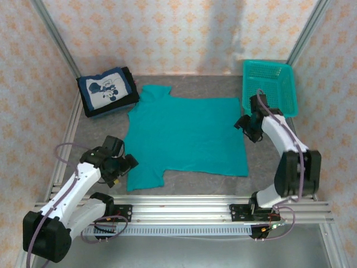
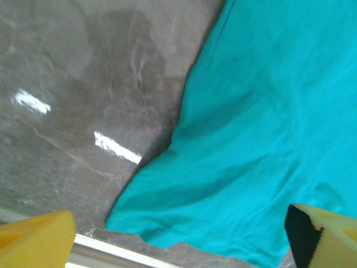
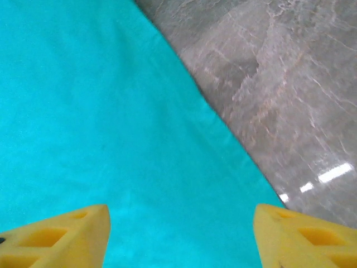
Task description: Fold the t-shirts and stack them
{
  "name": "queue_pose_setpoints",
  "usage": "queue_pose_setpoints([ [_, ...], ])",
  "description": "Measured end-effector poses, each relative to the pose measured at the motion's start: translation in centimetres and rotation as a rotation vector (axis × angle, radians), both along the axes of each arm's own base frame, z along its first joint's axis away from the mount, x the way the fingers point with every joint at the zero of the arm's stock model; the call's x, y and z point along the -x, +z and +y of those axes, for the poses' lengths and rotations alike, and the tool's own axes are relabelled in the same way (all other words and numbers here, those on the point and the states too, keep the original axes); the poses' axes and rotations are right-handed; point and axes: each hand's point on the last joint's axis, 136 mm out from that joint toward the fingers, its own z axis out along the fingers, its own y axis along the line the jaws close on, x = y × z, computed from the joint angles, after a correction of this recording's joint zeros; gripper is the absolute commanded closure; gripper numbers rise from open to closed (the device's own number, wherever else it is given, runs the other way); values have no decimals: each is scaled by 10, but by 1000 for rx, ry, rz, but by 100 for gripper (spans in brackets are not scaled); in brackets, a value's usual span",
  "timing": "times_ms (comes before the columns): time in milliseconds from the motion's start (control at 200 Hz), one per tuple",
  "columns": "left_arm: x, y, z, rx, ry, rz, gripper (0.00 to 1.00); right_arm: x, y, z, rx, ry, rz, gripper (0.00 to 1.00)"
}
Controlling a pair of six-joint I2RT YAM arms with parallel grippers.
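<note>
The teal t-shirt (image 1: 187,134) lies spread flat mid-desk (image 1: 189,84), and the first fold looks about to begin. The left claw (image 1: 125,169) hangs wide open and empty by the near sleeve. The right claw (image 1: 245,127) is open and empty over the right hem. Next, I reckon the 2 must pinch cloth edges. The navy t-shirt (image 1: 107,90) sits folded on a black t-shirt (image 1: 111,110) at the far left, and the basket (image 1: 270,84) crowds the right arm.

Bright, even, w/ table (image 2: 83,67) glare

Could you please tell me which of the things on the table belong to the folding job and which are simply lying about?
Belongs to the job:
- teal t-shirt, spread flat
- folded navy t-shirt, on top of the black folded cloth

Just lying about:
- teal mesh basket, far right corner
</note>
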Motion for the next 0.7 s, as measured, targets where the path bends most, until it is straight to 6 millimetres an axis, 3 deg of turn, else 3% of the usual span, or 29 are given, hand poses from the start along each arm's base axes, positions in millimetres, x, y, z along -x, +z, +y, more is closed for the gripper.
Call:
queue_pose_setpoints([
  [120, 21, -20, -2, 16, 11, 71, 24, 39, 8, 4, -28, 20, 0, 31],
  [220, 34, -33, -4, 26, 9, 131, 30, 73, -3, 5, -36, 24, 52, 32],
  [360, 37, -39, -8, 33, -11, 174, 39, 110, -20, 1, -36, 9, 119, 32],
  [465, 36, -43, -12, 41, -24, 185, 48, 123, -29, -1, -37, -3, 154, 32],
  [636, 39, -54, -14, 50, -28, 215, 63, 122, -32, -3, -40, -16, 165, 34],
  [701, 41, -56, -14, 45, -25, 234, 75, 122, -35, -3, -42, -26, 172, 35],
])
